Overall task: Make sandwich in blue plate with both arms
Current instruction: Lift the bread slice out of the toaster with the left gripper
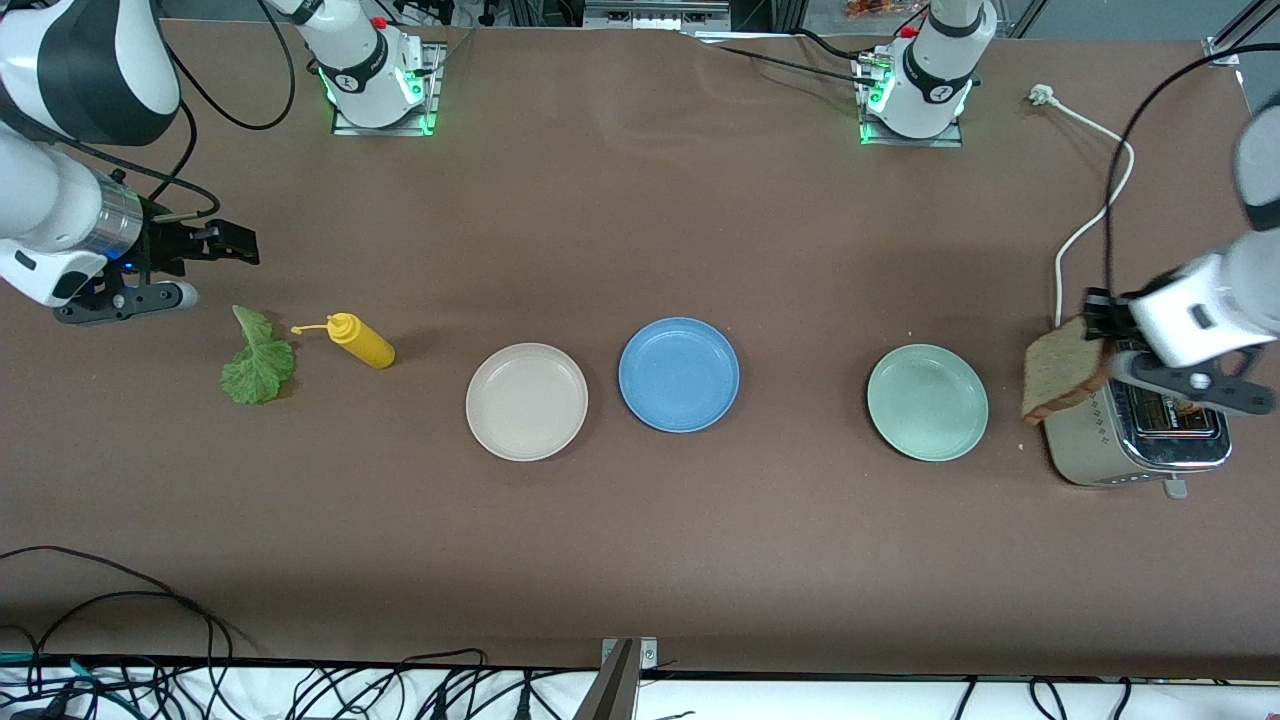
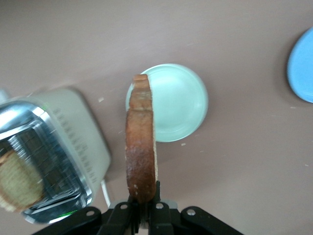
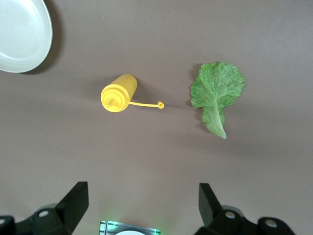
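Blue plate: the blue plate point(image 1: 679, 374) lies empty on the worktop and serves as landmark; it sits between a cream plate point(image 1: 527, 401) and a mint plate point(image 1: 927, 402).
Toaster: the toaster point(image 1: 1135, 430) stands past the mint plate at the left arm's end, one more slice point(image 2: 17, 183) showing in its slot.
Bread slice: the left gripper point(image 2: 145, 208) has its fingers clamped on the crust edge of a bread slice point(image 1: 1066, 369), held on edge in the air beside the toaster, well apart from the blue plate.
Handling: bread looks light, soft and crumbly; gripping the firmer crust seems wise, lightly.
Lettuce: the lettuce leaf point(image 1: 257, 359) lies flat past the cream plate at the right arm's end, beside a yellow squeeze bottle point(image 1: 361, 340); probably limp and thin, best pinched at the stem.
Right gripper: the right gripper point(image 3: 142, 208) waits over the worktop above the lettuce, fingers spread wide, empty.
Surface: brown matte worktop; cables point(image 1: 120, 620) at its near edge.
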`<control>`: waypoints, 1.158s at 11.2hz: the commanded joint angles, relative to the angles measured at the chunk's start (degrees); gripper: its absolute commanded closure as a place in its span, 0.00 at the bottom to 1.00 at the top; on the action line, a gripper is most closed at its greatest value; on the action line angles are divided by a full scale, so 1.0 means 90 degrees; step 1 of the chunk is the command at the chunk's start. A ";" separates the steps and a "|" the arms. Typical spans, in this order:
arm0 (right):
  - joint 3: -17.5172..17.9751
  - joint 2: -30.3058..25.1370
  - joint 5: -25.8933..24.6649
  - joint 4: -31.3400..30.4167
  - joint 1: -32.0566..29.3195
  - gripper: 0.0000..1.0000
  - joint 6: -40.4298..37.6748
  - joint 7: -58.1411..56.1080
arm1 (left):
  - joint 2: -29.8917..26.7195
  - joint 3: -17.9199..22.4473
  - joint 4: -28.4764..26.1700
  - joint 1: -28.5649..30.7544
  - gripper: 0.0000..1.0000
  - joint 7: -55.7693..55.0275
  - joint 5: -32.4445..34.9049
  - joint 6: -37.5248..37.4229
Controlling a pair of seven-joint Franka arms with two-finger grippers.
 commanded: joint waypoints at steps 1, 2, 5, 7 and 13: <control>0.0004 -0.0006 -0.0023 0.0027 0.0002 0.00 -0.0039 0.0087 | 0.0341 -0.0593 0.0201 -0.0267 1.00 -0.0021 -0.0376 -0.0094; 0.0004 -0.0006 -0.0023 0.0027 0.0002 0.00 -0.0039 0.0087 | 0.0546 -0.0594 0.0220 -0.0588 1.00 -0.0302 -0.0621 -0.0074; -0.0006 -0.0006 -0.0014 0.0027 0.0002 0.00 -0.0039 0.0087 | 0.1122 -0.0604 0.0240 -0.1108 1.00 -0.0899 -0.2092 0.0149; -0.0006 -0.0006 -0.0023 0.0027 -0.0007 0.00 -0.0039 0.0087 | 0.1649 -0.0604 0.0230 -0.1167 1.00 -0.0959 -0.3419 0.0403; -0.0006 0.0004 -0.0023 0.0027 -0.0007 0.00 -0.0039 0.0087 | 0.3065 -0.0594 0.0211 -0.1177 1.00 -0.0006 -0.5574 0.1096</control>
